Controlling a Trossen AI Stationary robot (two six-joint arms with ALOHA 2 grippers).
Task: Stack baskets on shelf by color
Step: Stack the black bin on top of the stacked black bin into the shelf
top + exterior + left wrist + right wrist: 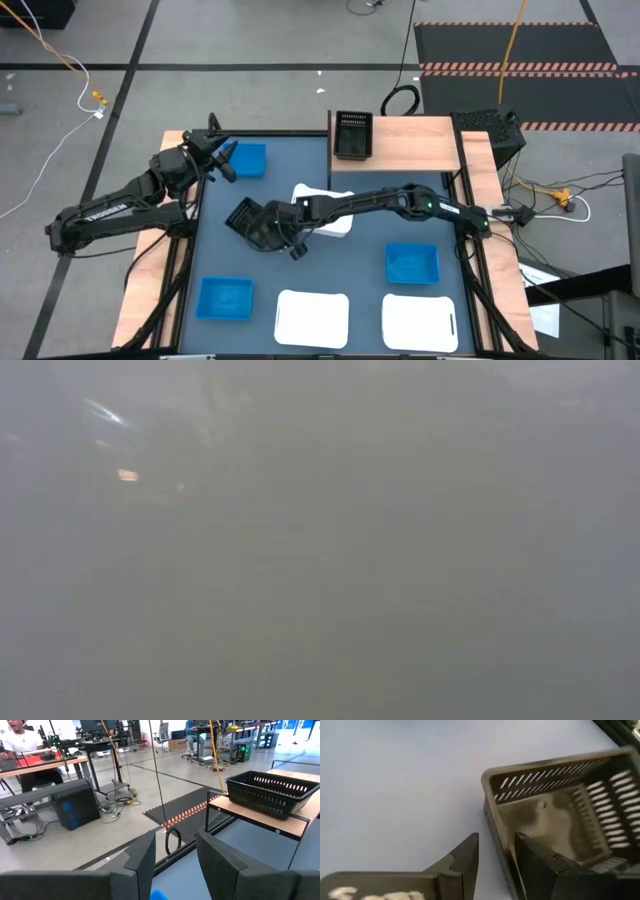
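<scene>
1. While the right claw (497, 836) sits at the near wall of a black slatted plastic basket (555, 820) left of the centre of the dark blue-grey desk (350, 270), I cannot tell whether it is pinching that wall.
2. A second black basket (352, 135) rests on the light-brown wooden shelf (420, 140) at 1 o'clock.
3. At 10 o'clock, the left claw (175, 836) waits open and empty beside a bright blue tray (250, 160).
4. Risk: a hold on one thin wall may let the basket tip or slip when lifted.
5. Risk: the right arm lies across a white tray (312, 190) and could drag it.
6. Risk: a crooked landing could shove the shelf basket off its edge.
</scene>
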